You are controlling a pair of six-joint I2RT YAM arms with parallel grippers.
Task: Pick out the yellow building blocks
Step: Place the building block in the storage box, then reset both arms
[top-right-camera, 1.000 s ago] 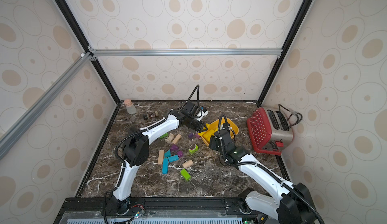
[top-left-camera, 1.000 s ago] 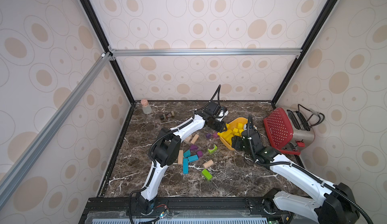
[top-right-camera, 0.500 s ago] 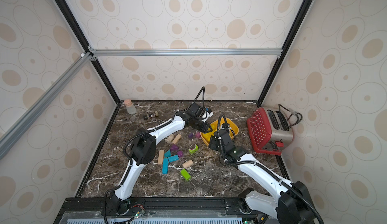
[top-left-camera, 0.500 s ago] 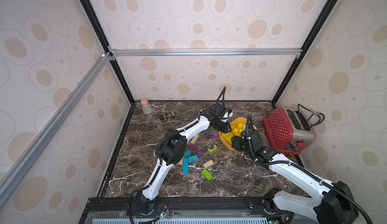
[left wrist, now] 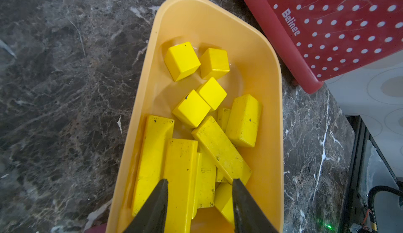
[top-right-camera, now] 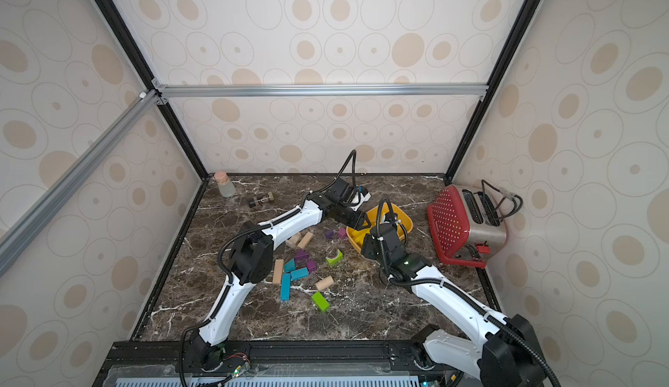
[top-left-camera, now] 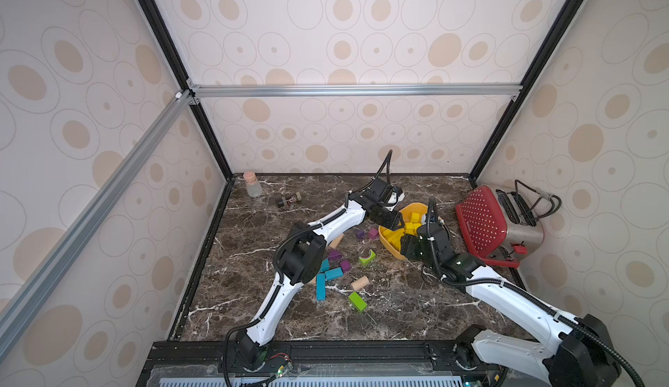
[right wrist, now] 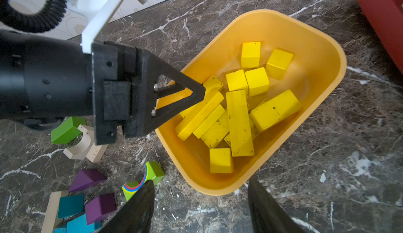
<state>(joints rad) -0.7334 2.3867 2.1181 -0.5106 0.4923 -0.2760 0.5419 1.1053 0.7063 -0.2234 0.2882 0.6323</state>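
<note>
Left wrist view: we log the left gripper [left wrist: 200,180], jaws newly parted, empty, over the bowl [left wrist: 265,55]. The yellow building blocks [left wrist: 192,109] lie inside it. Right gripper [right wrist: 200,180] spread, empty. Sorting looks finished.

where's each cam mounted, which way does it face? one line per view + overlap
Top views: high at the front, facing down and back; both top views show left arm and right arm whole.
Left wrist: on the left arm, facing down into the orange bowl of yellow building blocks; shows only the left gripper.
Right wrist: on the right arm, facing down at the bowl; shows the right gripper and the left gripper side-on.
Shared: all views show bowl and blocks.
</note>
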